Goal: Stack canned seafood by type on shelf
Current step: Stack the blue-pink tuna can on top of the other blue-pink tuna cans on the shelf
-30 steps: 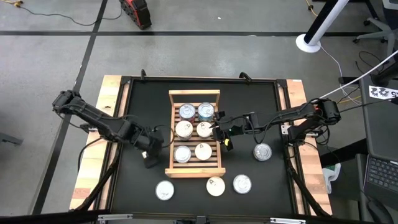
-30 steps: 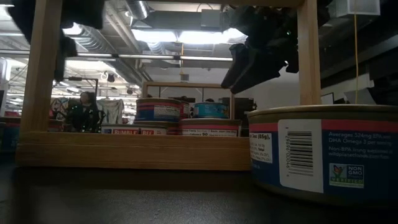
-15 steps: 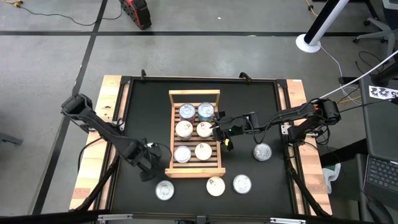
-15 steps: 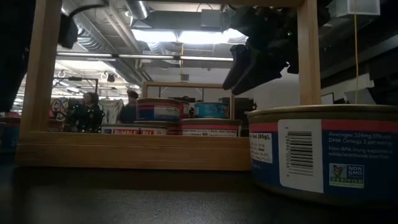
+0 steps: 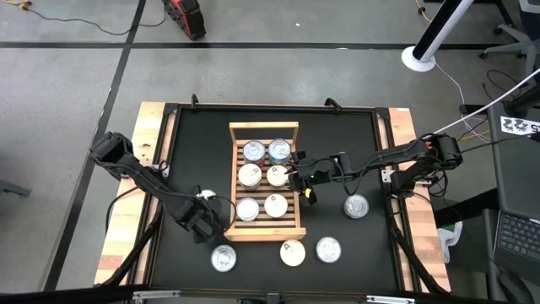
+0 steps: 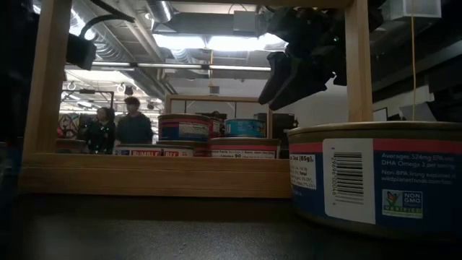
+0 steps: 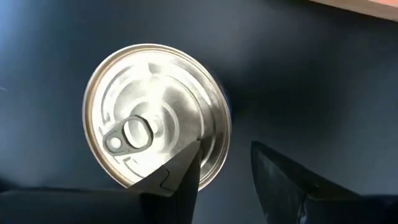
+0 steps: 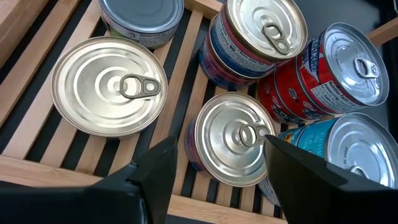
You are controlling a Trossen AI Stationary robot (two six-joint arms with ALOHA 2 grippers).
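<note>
The shelf lies at the middle of the dark desk, a light slatted rack with a raised rail at its far end; tins sit on it in two columns of three, some stacked two high, the far pair one red-labelled and one blue-labelled, the rest showing pale lids; in the right wrist view the tins on the slats are silver-lidded with pull tabs, some red-and-blue on their sides. Off the shelf, three loose tins lie along the near edge of the desk: a silver one at the left, a cream-lidded one below the shelf's near end, another silver one beside it; a fourth tin rests to the right of the shelf. The left tool hangs just above another loose tin, close to the shelf's left side, its fingers spread apart over the lid's edge and pinching nothing. The right tool hovers over the shelf's right edge, fingers spread, empty. In the low view two people stand in the room beyond.
</note>
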